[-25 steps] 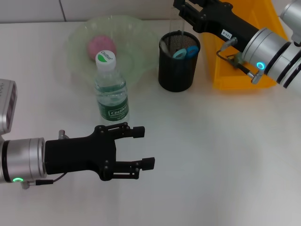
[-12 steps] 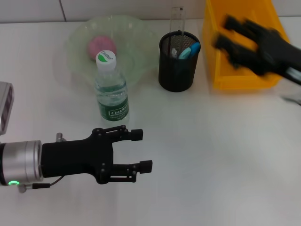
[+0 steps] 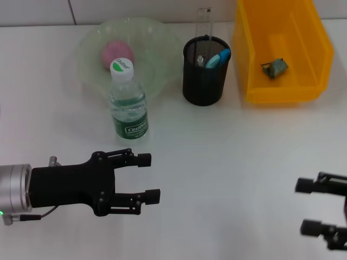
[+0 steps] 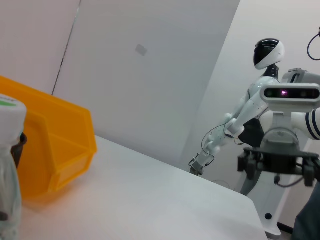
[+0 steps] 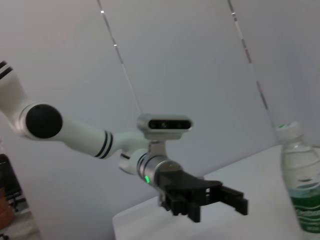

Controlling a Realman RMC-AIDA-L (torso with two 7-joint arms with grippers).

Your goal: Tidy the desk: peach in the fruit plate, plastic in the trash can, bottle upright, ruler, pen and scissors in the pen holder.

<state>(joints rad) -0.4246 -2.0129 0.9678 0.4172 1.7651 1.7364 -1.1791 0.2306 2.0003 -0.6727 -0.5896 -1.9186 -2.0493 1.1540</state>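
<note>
The pink peach [image 3: 114, 52] lies in the pale green fruit plate [image 3: 157, 43]. In front of the plate the water bottle [image 3: 128, 103] stands upright with its cap on. The black mesh pen holder [image 3: 203, 84] holds the clear ruler [image 3: 205, 21], the blue-handled scissors [image 3: 218, 57] and a grey stick that looks like the pen [image 3: 200, 58]. Crumpled plastic [image 3: 275, 67] lies in the yellow trash can [image 3: 279, 95]. My left gripper [image 3: 149, 177] hovers open in front of the bottle, holding nothing. My right gripper [image 3: 305, 207] is open and empty at the near right.
The left wrist view shows the bottle [image 4: 7, 165] and the yellow bin [image 4: 50, 145] close by, with the right gripper [image 4: 276, 162] farther off. The right wrist view shows the bottle [image 5: 300, 190] and the left gripper [image 5: 220, 197]. White tabletop lies between the arms.
My right arm has pulled back from above the pen holder and bin to the near right of the table, uncovering the plastic in the bin. My left gripper has drifted slightly left and nearer.
</note>
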